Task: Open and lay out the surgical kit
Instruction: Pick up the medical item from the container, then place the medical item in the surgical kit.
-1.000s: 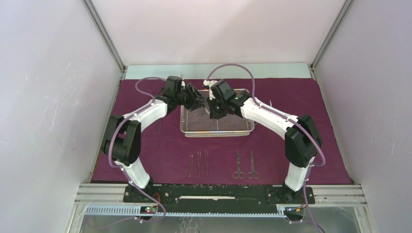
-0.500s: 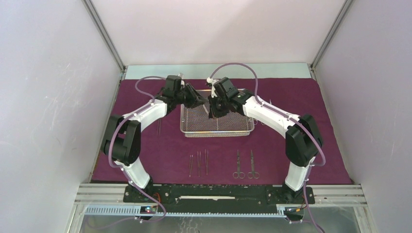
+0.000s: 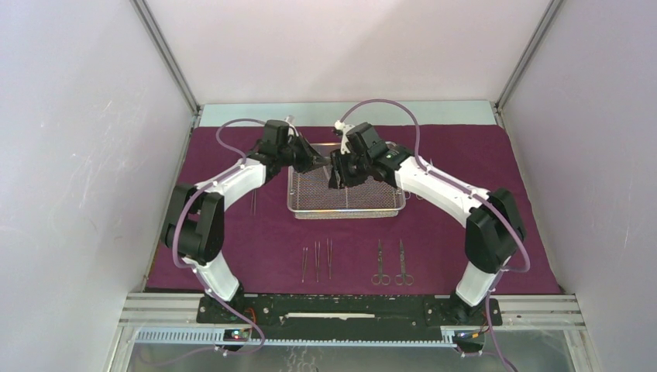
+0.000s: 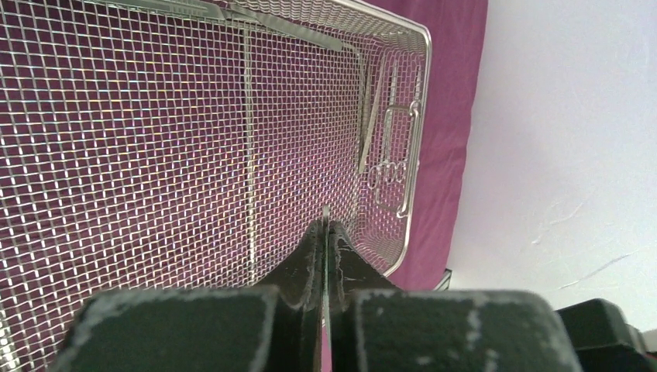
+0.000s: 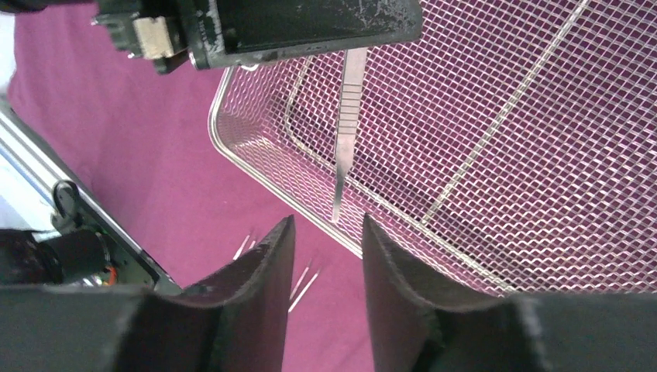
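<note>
So the surgical kit is pretty much spread out. The maroon-purple cloth wrap [image 3: 434, 256] lies flat on the table [image 3: 349, 113], and the rectangular silver wire-mesh tray [image 3: 346, 211] sits on it toward the far middle. The mesh floor that shows looks bare.

Over the tray's far-left part, the left end effector [image 4: 325, 232] is clenched tight on a slim flat steel instrument with a ribbed grip [image 5: 349, 132]. In the right wrist view the instrument hangs down from it above the mesh. The right end effector [image 5: 328, 225] sits just beside that piece with its fingers partway apart. There's nothing between them and they're not touching the steel.

On the cloth near the arm bases there are three thin steel tweezers [image 3: 316, 260] laid side by side, and two ring-handled scissors [image 3: 391, 263] to their right. Another ring-handled steel clamp [image 4: 385, 155] shows through the tray's right wall, lying outside it on the cloth.
</note>
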Robot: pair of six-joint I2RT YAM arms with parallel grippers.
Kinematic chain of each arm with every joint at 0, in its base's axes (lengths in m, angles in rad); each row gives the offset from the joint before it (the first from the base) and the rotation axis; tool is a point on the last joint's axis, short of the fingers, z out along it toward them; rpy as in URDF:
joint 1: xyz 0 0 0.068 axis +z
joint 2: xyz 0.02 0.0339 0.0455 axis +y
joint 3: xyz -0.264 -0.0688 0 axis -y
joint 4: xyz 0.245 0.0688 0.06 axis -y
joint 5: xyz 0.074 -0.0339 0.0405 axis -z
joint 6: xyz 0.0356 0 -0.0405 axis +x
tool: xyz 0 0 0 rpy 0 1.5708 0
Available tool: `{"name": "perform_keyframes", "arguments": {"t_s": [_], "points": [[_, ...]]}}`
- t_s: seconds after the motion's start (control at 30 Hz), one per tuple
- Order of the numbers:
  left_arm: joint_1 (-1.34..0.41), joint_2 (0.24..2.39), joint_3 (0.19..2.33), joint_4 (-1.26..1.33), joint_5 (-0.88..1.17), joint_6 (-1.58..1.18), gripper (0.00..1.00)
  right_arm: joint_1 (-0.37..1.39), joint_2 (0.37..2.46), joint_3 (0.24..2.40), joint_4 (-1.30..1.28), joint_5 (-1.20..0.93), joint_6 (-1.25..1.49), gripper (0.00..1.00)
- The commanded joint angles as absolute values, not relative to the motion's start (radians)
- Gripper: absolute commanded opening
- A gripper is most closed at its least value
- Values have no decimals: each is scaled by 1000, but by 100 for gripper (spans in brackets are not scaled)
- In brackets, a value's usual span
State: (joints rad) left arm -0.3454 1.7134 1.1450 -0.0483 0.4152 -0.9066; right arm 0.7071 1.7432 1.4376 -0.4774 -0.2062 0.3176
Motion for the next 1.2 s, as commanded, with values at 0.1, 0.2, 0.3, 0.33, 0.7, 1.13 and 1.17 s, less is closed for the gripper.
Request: {"name": "perform_keyframes", "arguments": {"t_s": [0.1, 0.2, 0.3, 0.33, 0.7, 1.13, 1.17], "points": [[-342, 1637, 1181, -123, 448, -781, 0, 711, 1630, 1402, -416, -207, 320, 67], [-339, 1602, 1190, -201, 438, -717, 0, 707, 1594, 1379, -406, -188, 317, 77], [-335, 1544, 1177, -284, 419, -636, 0, 693, 1557, 1356, -397, -168, 316, 80], [-334, 1523, 1168, -315, 408, -611, 0, 690, 1547, 1346, -390, -166, 316, 81], [-327, 1237, 964, -530, 279, -454, 0, 637, 1464, 1259, -343, -169, 318, 82], [-327, 1029, 741, -647, 115, -458, 0, 578, 1378, 1178, -303, -193, 320, 82], [-328, 1027, 726, -646, 115, -463, 0, 575, 1376, 1174, -300, -197, 320, 82]]}}
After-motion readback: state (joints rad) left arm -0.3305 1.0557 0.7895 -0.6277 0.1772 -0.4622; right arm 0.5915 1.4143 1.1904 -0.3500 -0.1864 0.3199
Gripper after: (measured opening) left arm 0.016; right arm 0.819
